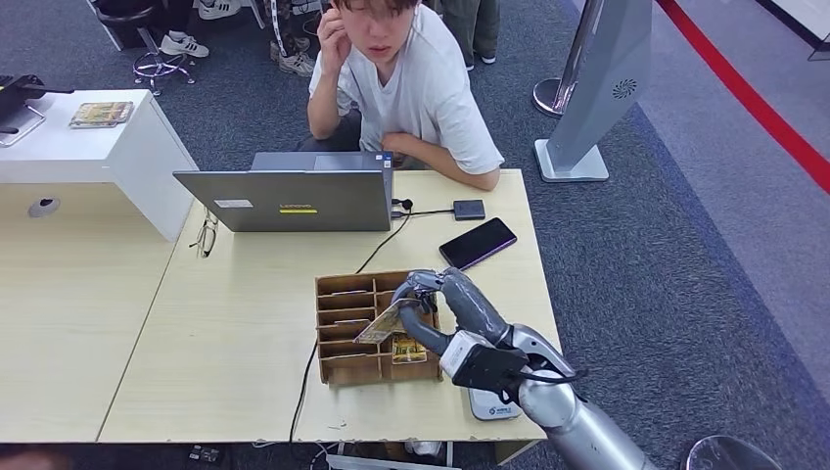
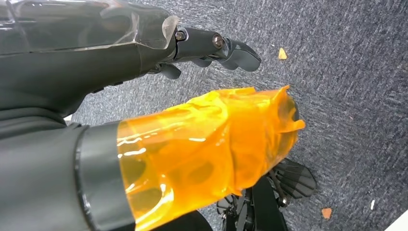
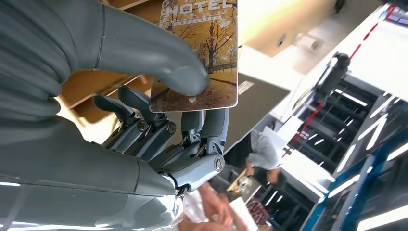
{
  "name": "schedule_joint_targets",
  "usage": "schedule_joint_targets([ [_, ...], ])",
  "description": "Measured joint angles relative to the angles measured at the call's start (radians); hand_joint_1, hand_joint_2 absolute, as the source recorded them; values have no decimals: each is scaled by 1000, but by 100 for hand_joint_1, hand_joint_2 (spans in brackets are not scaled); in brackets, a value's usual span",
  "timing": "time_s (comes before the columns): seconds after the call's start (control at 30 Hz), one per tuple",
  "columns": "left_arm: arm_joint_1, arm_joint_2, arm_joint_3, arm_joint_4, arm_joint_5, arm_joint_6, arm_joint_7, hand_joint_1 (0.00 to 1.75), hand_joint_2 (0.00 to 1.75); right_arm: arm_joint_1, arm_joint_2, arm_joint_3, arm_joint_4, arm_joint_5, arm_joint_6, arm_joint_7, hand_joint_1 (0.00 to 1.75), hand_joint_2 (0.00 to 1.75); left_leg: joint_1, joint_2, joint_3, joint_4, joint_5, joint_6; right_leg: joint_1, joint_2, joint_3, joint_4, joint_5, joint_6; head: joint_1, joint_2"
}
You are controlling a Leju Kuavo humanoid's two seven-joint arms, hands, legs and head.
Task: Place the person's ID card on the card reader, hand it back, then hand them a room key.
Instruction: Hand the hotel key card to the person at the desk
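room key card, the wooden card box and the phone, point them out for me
room key card [image 3: 211,43], right wrist view, on its printed autumn picture
wooden card box [image 1: 345,338], head view, on its left column of slots
phone [image 1: 478,243], head view, middle of its dark screen

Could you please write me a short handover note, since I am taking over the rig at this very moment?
Right hand: pinching a hotel key card between thumb and fingers, just above the cardboard organizer on the table.
Left hand: hanging over the carpet, holding nothing.
Person: seated behind the laptop.
Done: key card gripped.
Left: hand the key card to the person. I cannot tell from here whether the ID card steps are complete.
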Motion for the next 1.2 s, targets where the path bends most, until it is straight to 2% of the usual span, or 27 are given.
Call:
schedule_joint_targets([
  [0.17,-1,0,1,0,0,8,7,0,0,-14,13,40,-2,12,-15,10,175,175,0,0,0,0,0,0,0,0,0,0,0,0,0,0],
  [0.53,-5,-1,1,0,0,23,26,0,0,-44,36,88,-1,86,-111,40,175,175,0,0,0,0,0,0,0,0,0,0,0,0,0,0],
  [1.03,-21,-6,1,0,-4,71,32,0,0,-66,49,125,5,272,-247,102,175,175,0,0,0,0,0,0,0,0,0,0,0,0,0,0],
  [1.1,-22,-6,-11,0,-58,77,46,0,0,-63,49,127,3,296,-263,115,175,175,0,0,0,0,0,0,0,0,0,0,0,0,0,0],
  [1.2,-19,-5,-115,0,-297,90,70,0,0,-38,46,116,-16,335,-289,129,175,175,0,-1,0,0,0,0,0,0,0,0,0,0,0,0],
])
